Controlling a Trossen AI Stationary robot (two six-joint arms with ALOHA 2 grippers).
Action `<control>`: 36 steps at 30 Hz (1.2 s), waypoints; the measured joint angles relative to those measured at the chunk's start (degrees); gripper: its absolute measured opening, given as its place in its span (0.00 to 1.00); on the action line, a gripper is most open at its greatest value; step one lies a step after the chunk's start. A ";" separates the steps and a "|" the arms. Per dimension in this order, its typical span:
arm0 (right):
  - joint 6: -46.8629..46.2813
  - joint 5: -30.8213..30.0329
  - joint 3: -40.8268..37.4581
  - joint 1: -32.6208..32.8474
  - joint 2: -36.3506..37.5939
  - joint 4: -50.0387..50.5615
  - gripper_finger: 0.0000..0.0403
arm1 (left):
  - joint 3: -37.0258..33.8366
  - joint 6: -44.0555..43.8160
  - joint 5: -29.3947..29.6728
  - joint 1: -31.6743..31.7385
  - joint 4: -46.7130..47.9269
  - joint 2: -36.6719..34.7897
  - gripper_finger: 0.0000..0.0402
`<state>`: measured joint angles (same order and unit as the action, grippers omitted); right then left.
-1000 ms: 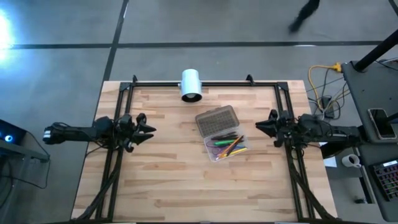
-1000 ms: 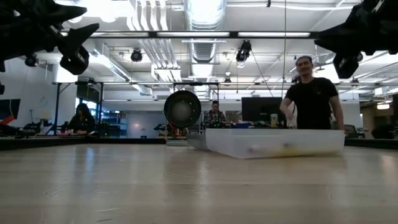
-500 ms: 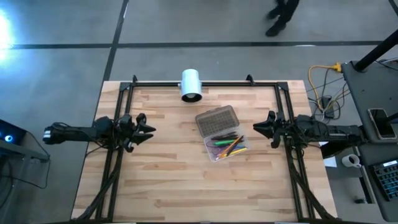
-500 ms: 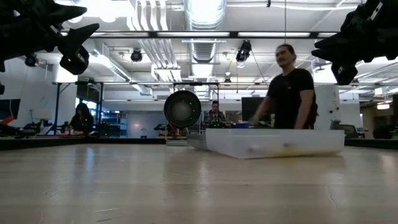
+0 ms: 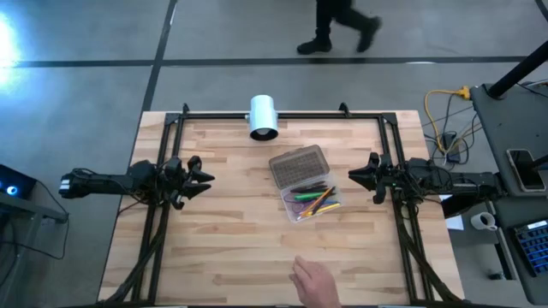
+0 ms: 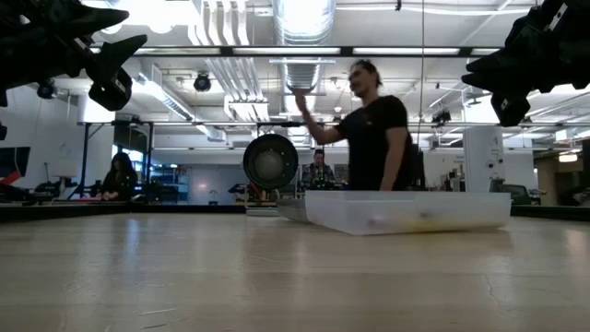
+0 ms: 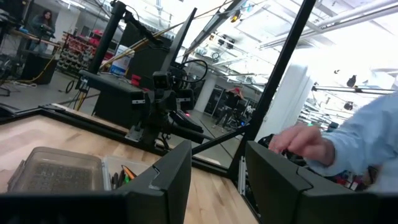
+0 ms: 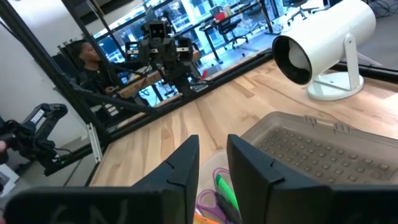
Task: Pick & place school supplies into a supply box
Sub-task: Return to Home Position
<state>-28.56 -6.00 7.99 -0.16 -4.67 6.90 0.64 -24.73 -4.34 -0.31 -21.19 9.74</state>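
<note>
A person's hand (image 5: 313,281) is cut off at the high view's bottom edge, and inside the supply box (image 6: 406,211) the low view shows only blurs.

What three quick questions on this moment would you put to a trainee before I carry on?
1. True or false: the supply box is closed, with no colored pencils inside.
2. Where is the person's hand?
A. Over the table edge opposite the white cylinder
B. Inside the box
C. On the cylinder
3. Short answer: what do the left gripper and right gripper hold?

Key: 1 false, since the lid lies open and pencils lie in the tray. 2 A. 3 nothing; both are open, one on each side of the box, apart from it.
</note>
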 joint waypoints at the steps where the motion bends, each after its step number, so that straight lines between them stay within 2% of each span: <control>1: 0.00 0.00 0.00 0.00 0.00 0.00 0.19 | 0.00 0.00 0.00 0.00 0.00 0.00 0.34; 14: 0.04 0.00 0.00 0.00 0.00 0.00 0.17 | 0.00 0.00 0.00 0.01 0.00 0.00 0.34; 26: 0.04 0.01 0.00 0.00 0.00 0.00 0.20 | 0.00 0.00 0.09 0.01 0.00 0.00 0.34; 36: 0.04 0.01 0.00 0.00 0.00 0.00 0.17 | 0.00 0.00 0.07 -0.01 0.00 0.00 0.34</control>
<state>-28.51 -5.99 7.99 -0.16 -4.67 6.90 0.64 -24.73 -4.27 -0.32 -21.19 9.74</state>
